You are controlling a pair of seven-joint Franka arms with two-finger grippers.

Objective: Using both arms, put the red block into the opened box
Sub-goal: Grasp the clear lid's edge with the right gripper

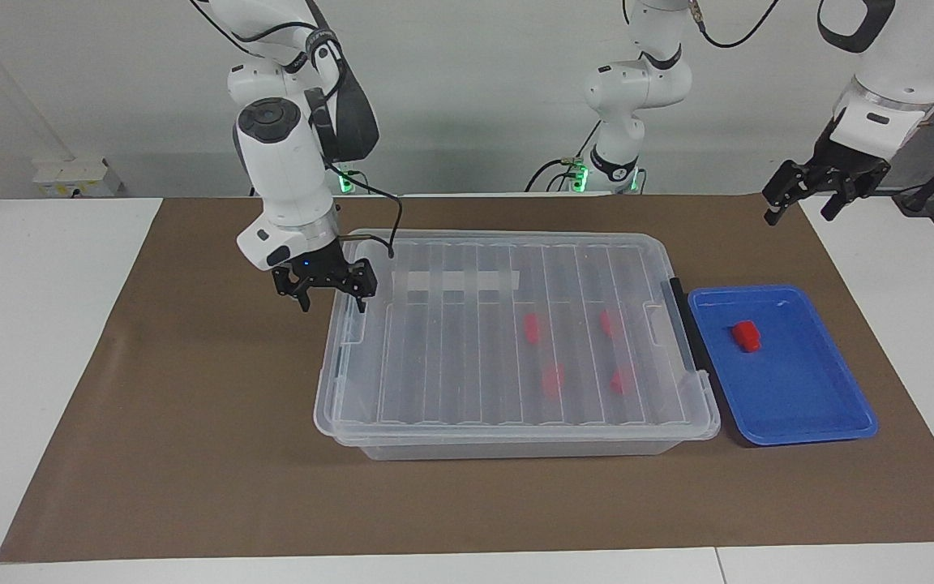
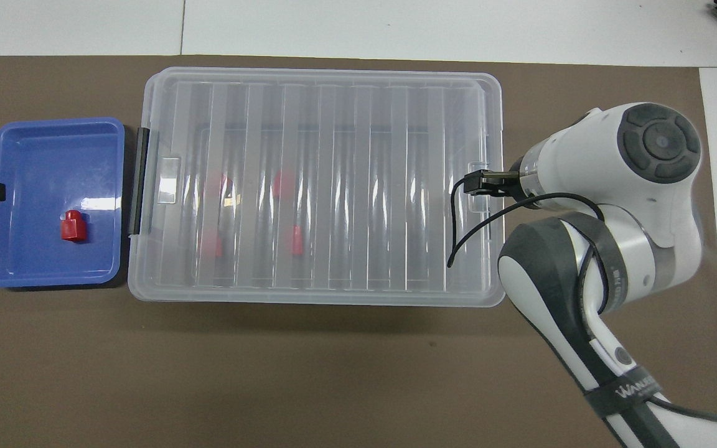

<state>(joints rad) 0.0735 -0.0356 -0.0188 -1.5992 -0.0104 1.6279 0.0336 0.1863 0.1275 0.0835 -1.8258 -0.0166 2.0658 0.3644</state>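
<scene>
Fingers of the right gripper (image 1: pixel 327 294) are spread wide and hold nothing, hanging over the short edge of the box (image 1: pixel 516 438) at the right arm's end of the table, close to the lid's latch tab there; whether they touch it I cannot tell. The left gripper (image 1: pixel 809 195) waits high over the mat's corner at the left arm's end, its fingers apart and empty as well. The ribbed clear lid (image 1: pixel 451 341) lies flat on the box, so opening looks like the step in hand and is not yet done. The red block (image 1: pixel 746 335) sits untouched in the blue tray (image 1: pixel 807 430), just beside the box; 4 other red blocks (image 1: pixel 552 380) show through the lid. Lifting the lid, picking and placing all remain
</scene>
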